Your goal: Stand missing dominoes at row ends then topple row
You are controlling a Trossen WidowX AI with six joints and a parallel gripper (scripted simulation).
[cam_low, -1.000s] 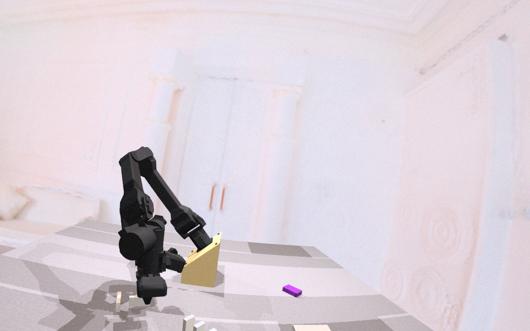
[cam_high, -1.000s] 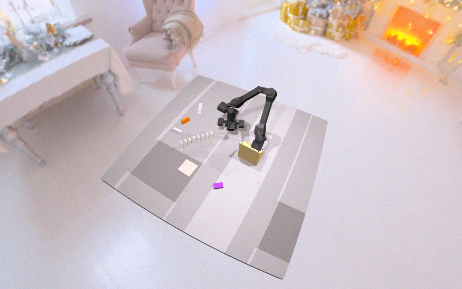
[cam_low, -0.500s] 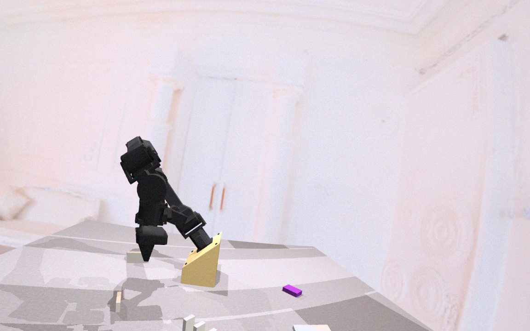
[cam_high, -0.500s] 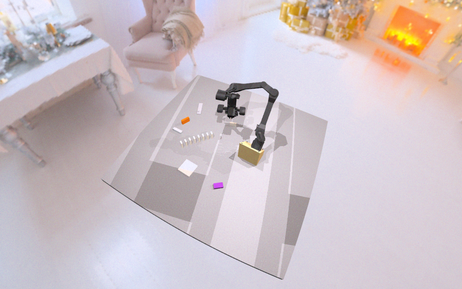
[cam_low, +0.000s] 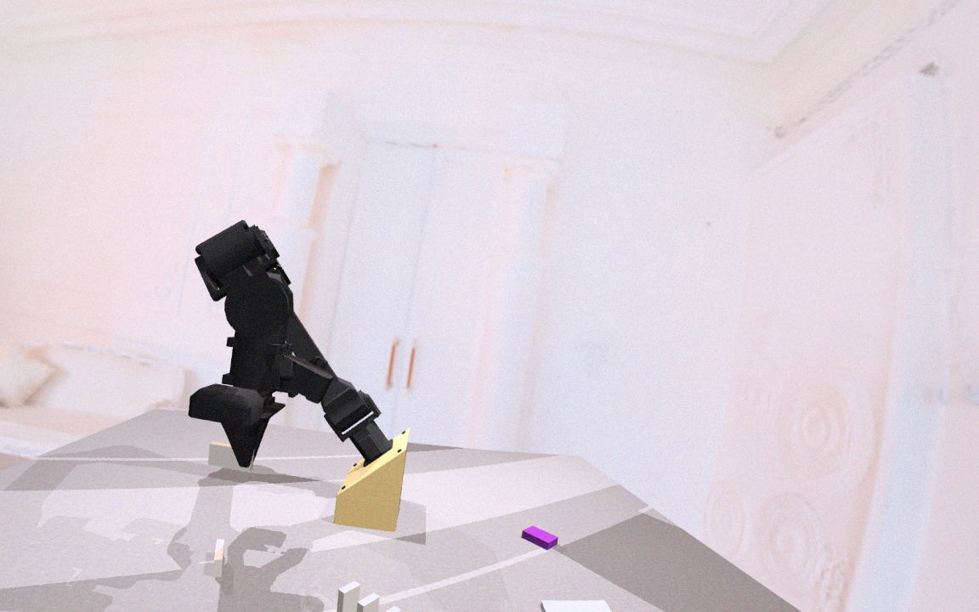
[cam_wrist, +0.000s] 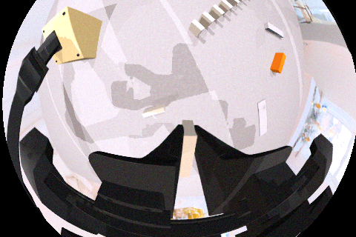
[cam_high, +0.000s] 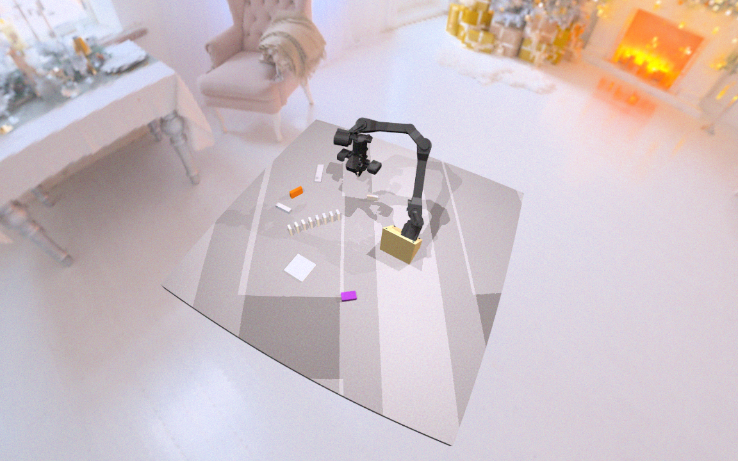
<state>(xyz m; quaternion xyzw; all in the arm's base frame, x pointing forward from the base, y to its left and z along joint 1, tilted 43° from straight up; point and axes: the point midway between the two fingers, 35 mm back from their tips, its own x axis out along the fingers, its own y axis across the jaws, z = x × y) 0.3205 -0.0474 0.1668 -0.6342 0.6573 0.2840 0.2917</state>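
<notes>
My gripper (cam_high: 358, 173) (cam_low: 246, 462) (cam_wrist: 187, 129) is shut on a cream domino (cam_low: 222, 455) (cam_wrist: 188, 155), held above the table; in the top view the fingers mostly hide it. Another cream domino (cam_high: 372, 197) (cam_low: 219, 557) (cam_wrist: 153, 112) lies on the table, away from the row and to the left of the fingertips in the wrist view. Several white dominoes (cam_high: 303, 223) (cam_low: 348, 597) (cam_wrist: 208, 18) stand upright in an evenly spaced row. The gripper is away from that row and does not touch it. The exterior view shows only the row's near tops.
An orange block (cam_high: 296, 192) (cam_wrist: 277, 63), a small white block (cam_high: 283, 207) (cam_wrist: 274, 30) and a flat pale strip (cam_high: 318, 173) (cam_wrist: 262, 118) lie beyond the row. A white square (cam_high: 299, 267) and a purple block (cam_high: 348, 296) (cam_low: 539, 537) lie on its other side. The arm's base is yellow (cam_high: 399, 245) (cam_low: 370, 498).
</notes>
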